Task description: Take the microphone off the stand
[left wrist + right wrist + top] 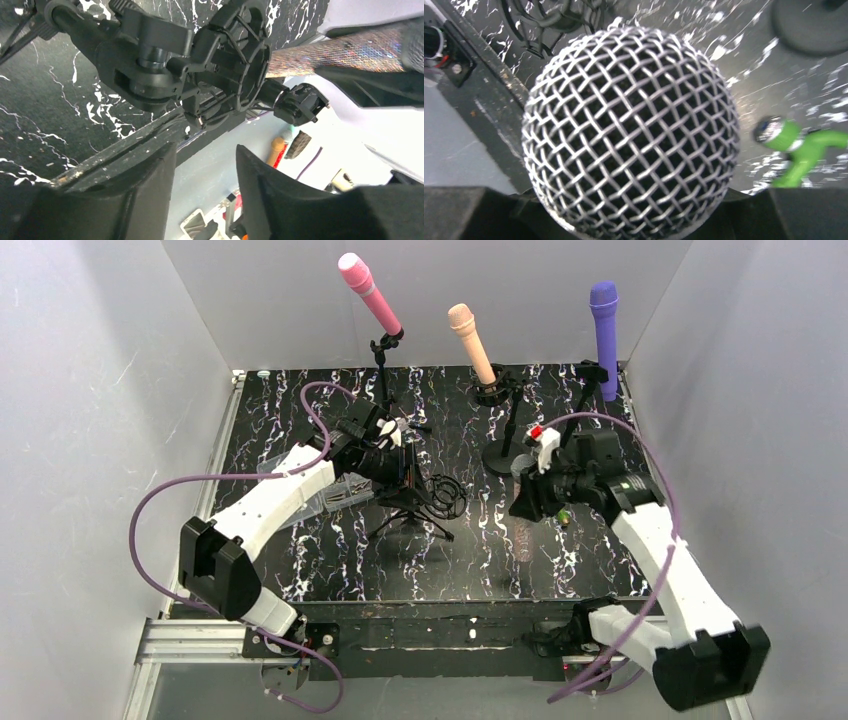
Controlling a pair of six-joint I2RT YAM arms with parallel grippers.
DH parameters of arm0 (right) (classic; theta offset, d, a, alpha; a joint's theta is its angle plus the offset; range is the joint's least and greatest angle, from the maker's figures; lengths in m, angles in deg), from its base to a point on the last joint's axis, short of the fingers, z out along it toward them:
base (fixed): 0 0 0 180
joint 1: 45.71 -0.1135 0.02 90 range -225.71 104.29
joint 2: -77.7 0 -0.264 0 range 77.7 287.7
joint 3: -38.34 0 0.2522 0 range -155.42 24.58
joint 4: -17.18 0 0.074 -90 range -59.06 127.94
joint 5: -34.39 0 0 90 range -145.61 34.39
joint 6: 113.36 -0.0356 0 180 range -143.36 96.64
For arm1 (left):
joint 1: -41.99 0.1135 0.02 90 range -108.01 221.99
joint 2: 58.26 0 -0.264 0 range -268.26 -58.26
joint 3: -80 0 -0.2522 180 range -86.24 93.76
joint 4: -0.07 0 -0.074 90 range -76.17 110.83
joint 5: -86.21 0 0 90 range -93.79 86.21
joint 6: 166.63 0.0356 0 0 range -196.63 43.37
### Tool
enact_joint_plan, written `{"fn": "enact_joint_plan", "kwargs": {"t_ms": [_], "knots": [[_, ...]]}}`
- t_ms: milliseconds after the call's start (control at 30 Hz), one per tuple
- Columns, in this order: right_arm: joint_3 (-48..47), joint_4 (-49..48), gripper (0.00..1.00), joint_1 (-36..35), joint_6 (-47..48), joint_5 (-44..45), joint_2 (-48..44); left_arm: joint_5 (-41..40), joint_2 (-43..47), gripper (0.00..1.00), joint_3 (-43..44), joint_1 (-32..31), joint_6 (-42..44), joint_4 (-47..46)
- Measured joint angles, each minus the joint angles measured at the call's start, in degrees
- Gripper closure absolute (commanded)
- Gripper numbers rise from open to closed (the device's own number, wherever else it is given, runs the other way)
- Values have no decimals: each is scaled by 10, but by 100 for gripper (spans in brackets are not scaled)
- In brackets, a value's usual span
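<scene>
- Left wrist view: the left gripper point(205, 160) is spread. Its two dark fingers point(145, 195) stand apart with nothing between them, and the pale area beyond the bench point(30, 120) edge shows through the gap.
- Just ahead of those fingertips is the stand point(145, 60), seen here as a black clamp and knob. No contact between the fingers and the clamp is visible.
- Ahead and slightly right of the left gripper, the stand's ring mount point(252, 80) faces sideways.
- The microphone point(340, 50) shows as a glittery silver body running from the ring mount off to the right of the left gripper. Whether its tail end is inside the ring cannot be told.
- Top external view: the small tripod stand sits on the black marbled bench between the two grippers. The left gripper is close against its upper left side.
- The right gripper point(524, 500), to the right of the ring mount, pinches the microphone.
- In the right wrist view, the mesh head point(631, 132) fills the picture just ahead of the gripper, with a dark finger at each lower corner.
- A green toy figure point(799, 150) lies on the bench ahead and to the right of the right gripper.
- Well beyond both grippers, at the back of the bench, a pink microphone point(368, 292), a peach microphone point(472, 342) and a purple microphone point(605, 335) stand in their own holders.
</scene>
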Motion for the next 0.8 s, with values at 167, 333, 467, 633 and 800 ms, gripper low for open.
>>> {"fn": "enact_joint_plan", "kwargs": {"t_ms": [167, 333, 467, 633, 800], "knots": [[28, -16, 99, -2, -51, -41, 105, 0, 5, 36, 0, 1, 19, -11], [53, -46, 99, -14, -88, -66, 151, 2, 15, 8, 0, 3, 42, -12], [56, -65, 99, -29, -109, -84, 194, 12, 20, 2, 0, 8, 59, -12], [54, -71, 99, -35, -131, -88, 266, 17, 20, 2, 9, 17, 79, -8], [40, -63, 99, -35, -139, -76, 321, 22, 21, 2, 38, 26, 93, -7]]}}
